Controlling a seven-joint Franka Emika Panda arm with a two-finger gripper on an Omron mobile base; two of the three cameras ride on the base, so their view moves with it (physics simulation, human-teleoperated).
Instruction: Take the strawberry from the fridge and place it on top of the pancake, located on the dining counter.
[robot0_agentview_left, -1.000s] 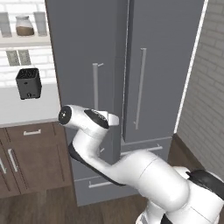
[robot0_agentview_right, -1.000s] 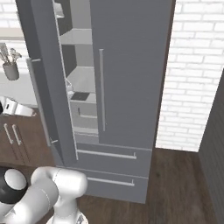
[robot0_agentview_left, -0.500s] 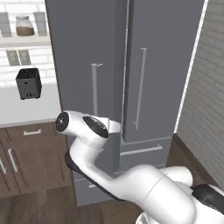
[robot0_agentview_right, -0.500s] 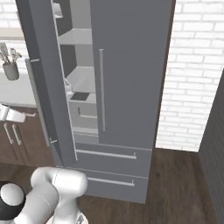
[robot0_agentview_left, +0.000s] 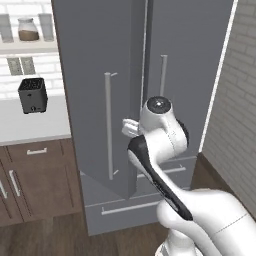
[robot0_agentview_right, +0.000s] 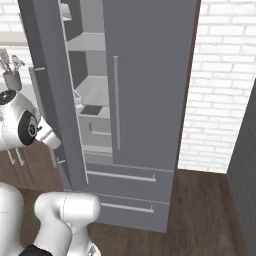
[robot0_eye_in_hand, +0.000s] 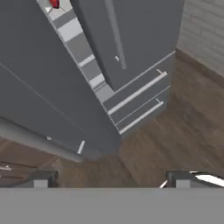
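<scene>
Currently, in the left base view, the fridge (robot0_agentview_left: 190, 65) stands with its left door (robot0_agentview_left: 95, 100) swung partly outward, the long silver handle (robot0_agentview_left: 108, 125) on its face. The white arm (robot0_agentview_left: 160, 150) rises in front of the gap between the two doors. To the left, a black toaster (robot0_agentview_left: 33, 95) sits on the pale surface (robot0_agentview_left: 30, 122) above brown cabinets (robot0_agentview_left: 35, 180).

In the right base view, the open left door (robot0_agentview_right: 47, 95) exposes grey shelves (robot0_agentview_right: 92, 90) and a drawer inside the fridge. The right door (robot0_agentview_right: 150, 75) is closed. Two bottom drawers (robot0_agentview_right: 125, 192) are shut.

In the hand view, the strawberry (robot0_eye_in_hand: 54, 4) appears as a small red shape on an upper fridge shelf at the top edge, probably cut off by the frame. The jaws (robot0_eye_in_hand: 111, 180) stand released and spread wide, both fingertips (robot0_eye_in_hand: 40, 179) low in the view with nothing between them, well apart from the strawberry. Brown wooden floor (robot0_eye_in_hand: 175, 118) lies beneath.
</scene>
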